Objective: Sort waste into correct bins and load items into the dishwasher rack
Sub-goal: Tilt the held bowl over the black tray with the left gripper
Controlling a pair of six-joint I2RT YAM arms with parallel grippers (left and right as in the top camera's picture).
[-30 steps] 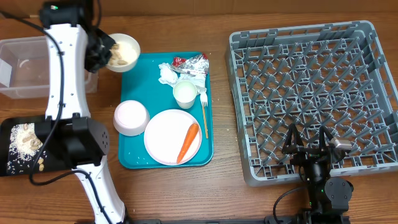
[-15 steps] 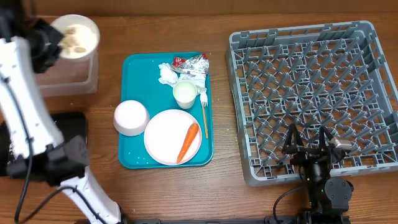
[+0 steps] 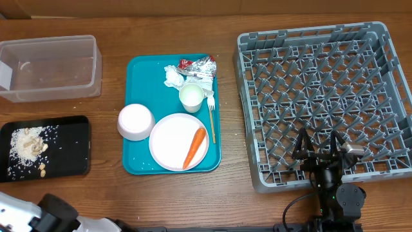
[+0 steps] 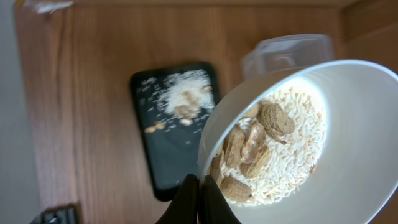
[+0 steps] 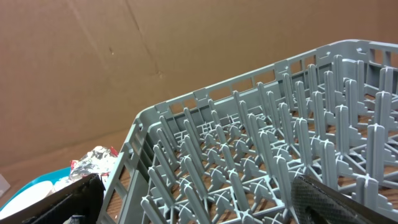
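The grey dishwasher rack [image 3: 322,90] is the largest thing we see. The right gripper [image 3: 318,147] hovers over its near edge, jaws spread wide with nothing between them, and the pegs stretch away ahead of it. Well off to that gripper's left lies the teal serving tray [image 3: 145,77].

From the left wrist we see the clear tub [image 4: 286,53] far ahead of the left gripper [image 4: 199,194]. The black tray [image 4: 177,165] lies on the table below and ahead of it. This gripper is clenched on the rim of a white bowl [image 4: 360,186], which fills the view to one side of the fingers and is raised above the table.

On the teal tray, all well to the left of the right gripper, we find:
- the round plate [image 3: 168,138] at the end nearest it
- a second bowl [image 3: 135,121] beyond the plate
- the cup [image 3: 192,96] farther forward
- the carrot [image 3: 194,147] lying on the plate
- the napkins [image 3: 172,76] and the foil wrapper [image 3: 201,64] at the far end
- the fork [image 3: 211,119] along the tray edge closest to that gripper

Beige food bits [image 4: 249,149] sit in the held bowl, just beyond the left fingertips, and more lie on the black tray.
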